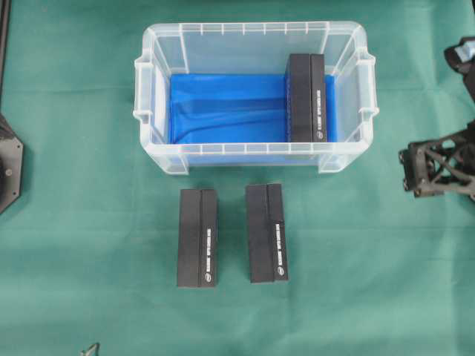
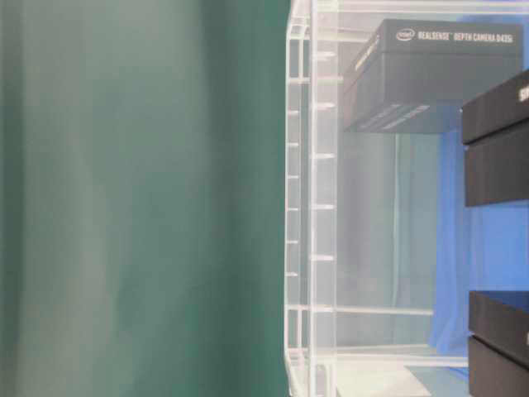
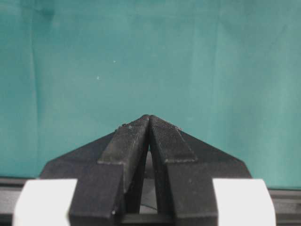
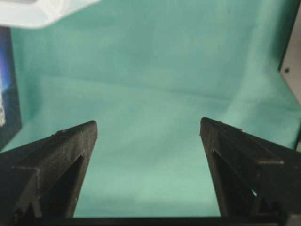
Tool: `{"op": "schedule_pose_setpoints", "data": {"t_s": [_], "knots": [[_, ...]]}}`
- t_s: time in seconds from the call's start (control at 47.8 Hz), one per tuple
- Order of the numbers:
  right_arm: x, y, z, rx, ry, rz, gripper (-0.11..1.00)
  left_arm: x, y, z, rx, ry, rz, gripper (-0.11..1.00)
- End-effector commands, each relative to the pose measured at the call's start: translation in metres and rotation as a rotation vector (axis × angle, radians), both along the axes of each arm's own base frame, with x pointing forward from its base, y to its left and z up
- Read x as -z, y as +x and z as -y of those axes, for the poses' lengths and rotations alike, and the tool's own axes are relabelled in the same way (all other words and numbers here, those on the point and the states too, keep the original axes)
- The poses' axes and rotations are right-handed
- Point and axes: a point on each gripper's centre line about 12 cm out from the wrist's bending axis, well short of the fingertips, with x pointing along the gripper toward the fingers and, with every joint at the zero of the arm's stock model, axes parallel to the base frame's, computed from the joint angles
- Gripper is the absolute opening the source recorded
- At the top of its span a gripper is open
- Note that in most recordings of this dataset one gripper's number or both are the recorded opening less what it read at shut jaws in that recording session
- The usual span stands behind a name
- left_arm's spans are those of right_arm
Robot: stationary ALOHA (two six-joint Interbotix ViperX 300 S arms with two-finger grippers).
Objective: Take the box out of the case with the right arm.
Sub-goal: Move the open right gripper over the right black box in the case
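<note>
The case (image 1: 152, 96) is a clear tub with a blue bottom at the table's far middle. One black box (image 1: 306, 96) lies inside it against its right end. The box also shows through the case wall (image 2: 314, 207) in the table-level view (image 2: 430, 74). My right gripper (image 1: 407, 172), the black open-lattice one, is at the right edge, outside the case and right of its front corner. In the right wrist view it (image 4: 148, 127) is open and empty over green cloth. My left gripper (image 3: 149, 117) is shut on nothing.
Two more black boxes (image 1: 197, 237) (image 1: 267, 232) lie side by side on the green cloth in front of the case. A corner of the case (image 4: 42, 12) and a dark box edge (image 4: 7, 84) show in the right wrist view. Part of the left arm (image 1: 7, 163) is at the left edge.
</note>
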Motion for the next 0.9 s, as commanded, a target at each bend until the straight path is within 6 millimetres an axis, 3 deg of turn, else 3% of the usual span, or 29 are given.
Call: {"op": "schedule_pose_setpoints", "data": {"t_s": [0.0, 0.523, 0.878], "knots": [[-0.007, -0.002, 0.014, 0.019, -0.01, 0.028, 0.85, -0.008, 0.002, 0.0, 0.004, 0.001, 0.025, 0.02], [-0.011, -0.011, 0.114, 0.009, -0.089, 0.03, 0.86, -0.008, 0.002, 0.0, 0.004, 0.003, 0.023, 0.02], [-0.006, -0.01, 0.123, -0.007, -0.07, 0.017, 0.86, -0.006, 0.002, 0.0, 0.004, 0.003, 0.019, 0.02]]}}
